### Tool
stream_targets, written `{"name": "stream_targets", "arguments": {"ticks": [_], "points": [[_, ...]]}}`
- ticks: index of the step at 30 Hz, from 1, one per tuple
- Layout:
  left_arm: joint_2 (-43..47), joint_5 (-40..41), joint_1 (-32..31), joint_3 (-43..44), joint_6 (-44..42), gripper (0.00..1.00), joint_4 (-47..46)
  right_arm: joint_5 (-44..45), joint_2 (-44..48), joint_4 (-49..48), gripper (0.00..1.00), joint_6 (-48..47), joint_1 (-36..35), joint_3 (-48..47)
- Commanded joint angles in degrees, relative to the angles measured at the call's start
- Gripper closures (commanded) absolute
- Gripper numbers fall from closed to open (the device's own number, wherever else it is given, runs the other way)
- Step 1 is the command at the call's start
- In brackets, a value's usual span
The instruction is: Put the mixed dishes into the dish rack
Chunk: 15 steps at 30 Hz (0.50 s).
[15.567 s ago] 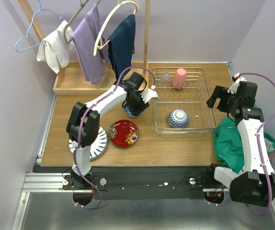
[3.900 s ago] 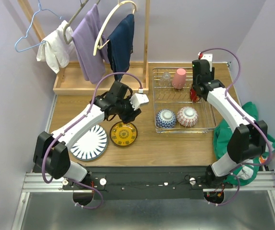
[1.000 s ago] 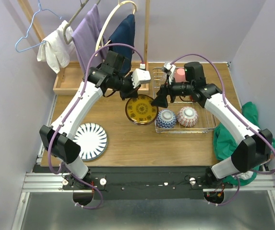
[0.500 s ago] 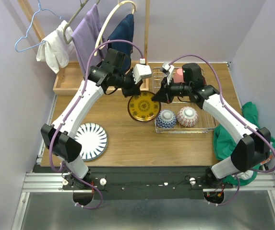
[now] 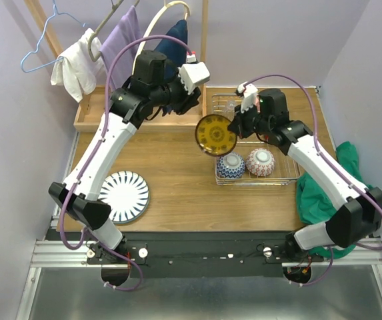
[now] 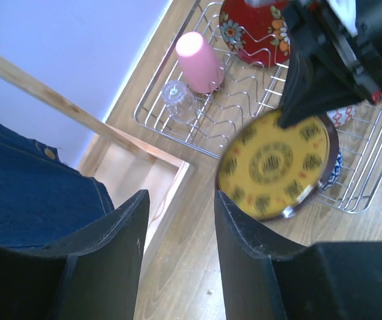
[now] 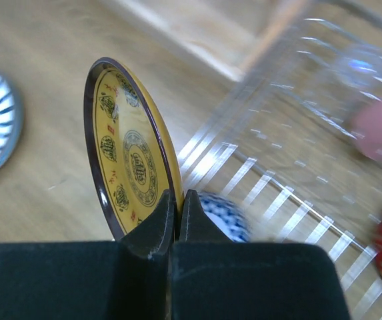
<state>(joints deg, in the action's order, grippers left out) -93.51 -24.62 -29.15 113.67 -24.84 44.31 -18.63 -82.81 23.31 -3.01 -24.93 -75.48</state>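
Dishes sit mostly inside the dish rack (image 5: 281,172). The blue-white bowl (image 5: 231,165) and red-pink bowl (image 5: 260,161) lie side by side along its near wall. The white plate with dark blue stripes (image 5: 125,197) lies on the table, well apart on the left.

My right gripper (image 5: 235,127) reaches leftward across the rack, clamped tight on the dark rim of a yellow patterned plate (image 5: 217,135). It holds that plate tilted in the air over the rack's left wall, just above the blue-white bowl. My left gripper (image 5: 189,100) hangs high over the wooden tray (image 5: 97,117), its jaws apart with nothing between them and clear of the plate.

From the right wrist, the fingers (image 7: 154,230) pinch the plate's rim with the yellow face turned left. Bare table lies beyond it and the rack wires blur on the right.

The left wrist best shows the rack's far end: the pink cup (image 6: 199,61) beside a clear glass (image 6: 176,97), and the red floral plate (image 6: 254,33) standing further along.
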Motion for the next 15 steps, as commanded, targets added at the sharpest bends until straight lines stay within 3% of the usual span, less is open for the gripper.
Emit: {"name": "stream_targets", "arguments": {"ticks": [1,9,15], "points": [[4.13,3.44,-2.93,-4.15,-1.52,0.48,-2.57,28.53,5.55,2.17,0.99,2.83,-0.03,-2.82],[5.36,2.39,-5.31,-9.60,0.75,0.48,-3.01,53.84,6.96,1.83,0.99,0.99,-0.03,-3.09],[5.18,2.65,-5.92,-10.75,0.41,0.48,-3.01,62.12,2.83,4.90,0.99,-1.22,0.05,-6.78]]}}
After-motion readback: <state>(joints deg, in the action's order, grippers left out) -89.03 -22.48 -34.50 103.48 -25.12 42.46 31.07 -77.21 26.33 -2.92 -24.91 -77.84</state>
